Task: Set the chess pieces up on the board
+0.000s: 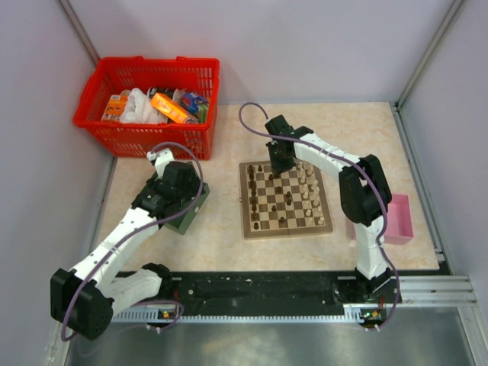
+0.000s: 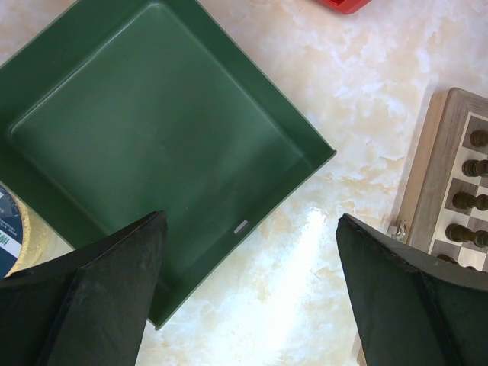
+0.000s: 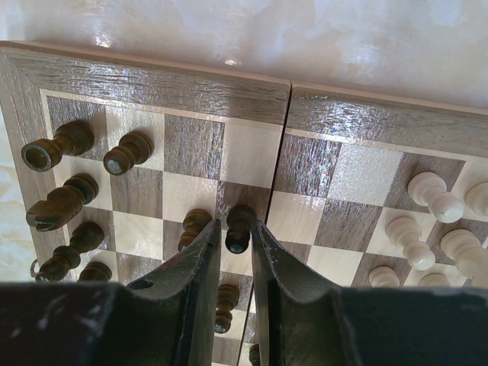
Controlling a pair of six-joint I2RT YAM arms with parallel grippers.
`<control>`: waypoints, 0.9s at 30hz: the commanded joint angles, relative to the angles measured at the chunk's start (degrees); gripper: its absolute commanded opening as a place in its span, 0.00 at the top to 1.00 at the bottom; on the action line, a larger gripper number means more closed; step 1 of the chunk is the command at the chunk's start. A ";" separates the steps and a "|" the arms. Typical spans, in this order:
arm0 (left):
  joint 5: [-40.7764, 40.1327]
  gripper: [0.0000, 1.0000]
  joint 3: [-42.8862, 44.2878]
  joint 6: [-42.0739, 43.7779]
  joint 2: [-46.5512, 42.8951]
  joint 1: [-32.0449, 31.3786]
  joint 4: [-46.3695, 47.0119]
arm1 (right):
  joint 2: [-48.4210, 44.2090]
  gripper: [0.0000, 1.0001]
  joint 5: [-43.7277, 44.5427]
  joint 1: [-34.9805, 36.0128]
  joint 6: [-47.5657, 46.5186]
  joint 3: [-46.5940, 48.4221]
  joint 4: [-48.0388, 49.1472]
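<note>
The board (image 1: 284, 231) lies mid-table, with dark chess pieces (image 1: 263, 200) on its left side and pale ones (image 1: 311, 187) on its right. My right gripper (image 1: 279, 164) reaches down over the board's far edge. In the right wrist view its fingers (image 3: 200, 252) are narrowed around a dark pawn (image 3: 239, 221) standing on a dark square near the centre seam, pressing close on both sides. More dark pieces (image 3: 57, 145) stand to its left and pale pieces (image 3: 431, 194) to its right. My left gripper (image 2: 252, 221) hangs wide open and empty over the green tray's corner.
A green tray (image 2: 152, 130) sits left of the board (image 2: 427, 160), with nothing showing inside it. A red basket (image 1: 149, 103) of packaged goods stands at the back left. A pink box (image 1: 400, 217) lies right of the board. A round roll (image 2: 11, 229) shows at the left edge.
</note>
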 commanded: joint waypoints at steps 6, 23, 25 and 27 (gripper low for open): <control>0.20 0.03 1.42 -0.61 0.24 0.19 2.32 | 0.37 0.77 0.74 -0.28 0.01 -0.08 -0.36; -0.06 0.03 1.42 -0.35 -0.03 0.19 2.06 | 0.11 0.83 0.82 -0.28 -0.78 0.54 -0.80; -0.15 0.03 1.33 -0.53 -0.20 0.28 1.97 | -0.33 0.84 1.35 -0.28 -1.22 1.24 -1.06; -0.06 0.03 1.33 -0.53 -0.11 0.19 2.06 | -0.94 0.83 2.23 -0.19 -1.83 2.38 -1.33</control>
